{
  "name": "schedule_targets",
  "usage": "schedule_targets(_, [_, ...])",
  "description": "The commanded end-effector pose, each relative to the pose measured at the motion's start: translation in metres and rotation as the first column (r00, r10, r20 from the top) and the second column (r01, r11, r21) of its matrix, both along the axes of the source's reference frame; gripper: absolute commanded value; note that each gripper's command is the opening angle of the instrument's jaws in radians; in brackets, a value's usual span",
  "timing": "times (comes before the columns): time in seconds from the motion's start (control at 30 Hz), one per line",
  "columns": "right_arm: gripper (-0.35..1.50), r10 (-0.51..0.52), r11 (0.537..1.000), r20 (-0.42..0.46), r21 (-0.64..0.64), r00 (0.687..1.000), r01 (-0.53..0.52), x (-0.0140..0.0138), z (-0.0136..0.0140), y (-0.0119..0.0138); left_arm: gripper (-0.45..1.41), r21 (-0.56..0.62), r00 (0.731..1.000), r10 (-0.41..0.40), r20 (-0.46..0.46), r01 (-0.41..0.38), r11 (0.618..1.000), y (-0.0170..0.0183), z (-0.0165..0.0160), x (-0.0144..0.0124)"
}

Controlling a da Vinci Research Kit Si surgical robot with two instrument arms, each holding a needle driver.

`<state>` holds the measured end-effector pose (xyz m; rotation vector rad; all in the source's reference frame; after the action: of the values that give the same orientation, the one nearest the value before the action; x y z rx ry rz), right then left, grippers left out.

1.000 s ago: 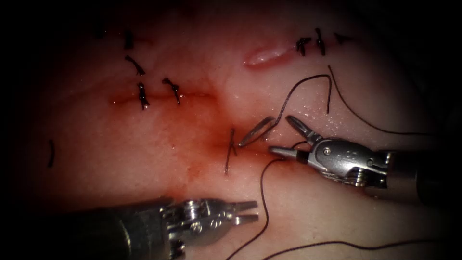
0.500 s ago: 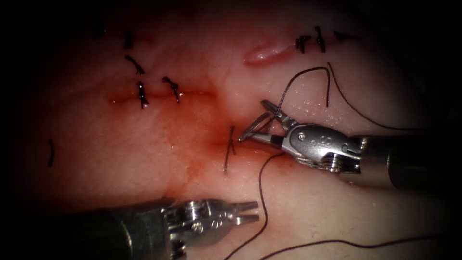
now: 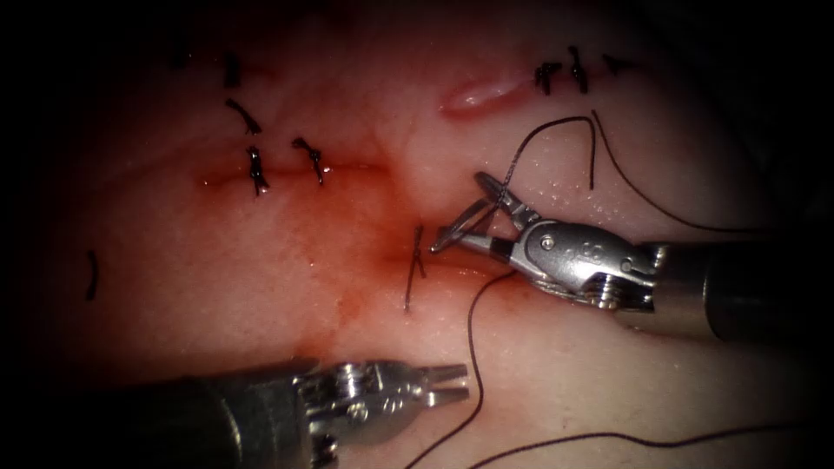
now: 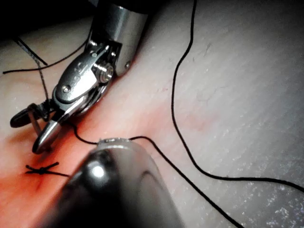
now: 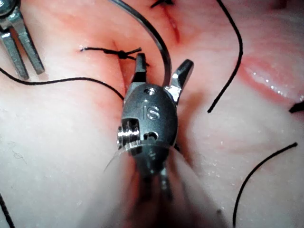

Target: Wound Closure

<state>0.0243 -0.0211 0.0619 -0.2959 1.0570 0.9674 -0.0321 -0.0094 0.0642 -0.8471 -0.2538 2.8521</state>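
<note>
My right tool (image 3: 469, 210) reaches in over the tissue (image 3: 287, 260), its jaws open and straddling the curved needle (image 3: 465, 227) near mid-curve without clamping it. The needle sits just right of the tied stitch (image 3: 415, 260) on the cut, point end down at the tissue; whether the point is in the tissue I cannot tell. In the right wrist view the needle (image 5: 161, 52) runs between the open jaws of that tool (image 5: 164, 61). Thread (image 3: 556, 130) leaves the needle's back end. My left tool (image 3: 456, 384) waits lower down, open, holding nothing.
Several tied stitches (image 3: 256, 169) sit along the cut at upper left, more (image 3: 560, 76) at upper right by a glossy gash (image 3: 482, 94). Loose thread (image 3: 472, 347) runs down from the cut past the left tool and across the tissue. Red fluid (image 3: 365, 226) stains the middle.
My right tool moved left and up onto the needle, and its widely spread jaws narrowed around it. The left tool stayed still.
</note>
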Motion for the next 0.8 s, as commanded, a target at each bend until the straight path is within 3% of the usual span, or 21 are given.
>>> schedule_targets(0.03, [0.98,-0.006,1.0,0.001,-0.003,1.0,0.006,0.001,0.0003,0.0003,0.09,-0.001,1.0,0.0,0.001,0.0,1.0,0.0002,0.0004,-0.0006])
schedule_targets(0.1, [0.83,-0.013,1.0,0.004,-0.003,1.0,0.013,0.0006,0.0002,0.0004,0.09,-0.001,1.0,0.0,0.001,0.0,1.0,0.0001,0.0004,-0.0005])
schedule_targets(0.13, [0.39,-0.009,1.0,-0.003,-0.018,1.0,0.009,0.0004,0.0,0.0004,0.09,-0.001,1.0,0.0,0.001,0.0,1.0,0.0001,0.0004,-0.0006])
schedule_targets(0.17, [-0.26,-0.014,0.999,-0.01,-0.036,1.0,0.014,0.0002,0.0,0.0004,0.09,-0.001,1.0,0.0,0.001,0.0,1.0,0.0001,0.0004,-0.0006])
schedule_targets(0.2, [-0.35,-0.041,0.998,-0.02,-0.045,0.999,0.041,0.0001,-0.0001,0.0004,0.09,-0.001,1.0,0.0,0.001,0.0,1.0,0.0001,0.0004,-0.0006])
schedule_targets(0.43, [-0.35,-0.106,0.99,-0.004,-0.091,0.994,0.105,-0.0003,-0.0001,0.0012,0.09,-0.005,1.0,0.005,0.0,-0.005,1.0,0.0,0.0004,-0.0006])
schedule_targets(0.63, [-0.35,-0.253,0.964,-0.095,-0.112,0.963,0.243,-0.0003,0.0016,0.0017,0.1,-0.005,1.0,0.005,0.0,-0.005,1.0,0.0,0.0004,-0.0006])
schedule_targets(0.77, [-0.35,-0.398,0.915,-0.172,-0.142,0.901,0.377,-0.0006,0.0033,0.0017,0.1,-0.004,1.0,0.005,0.001,-0.005,1.0,0.0001,0.0004,-0.0005])
schedule_targets(0.8, [-0.35,-0.492,0.869,-0.215,-0.175,0.844,0.462,-0.0009,0.0044,0.0016,0.1,-0.004,1.0,0.005,0.001,-0.005,1.0,0.0001,0.0004,-0.0005])
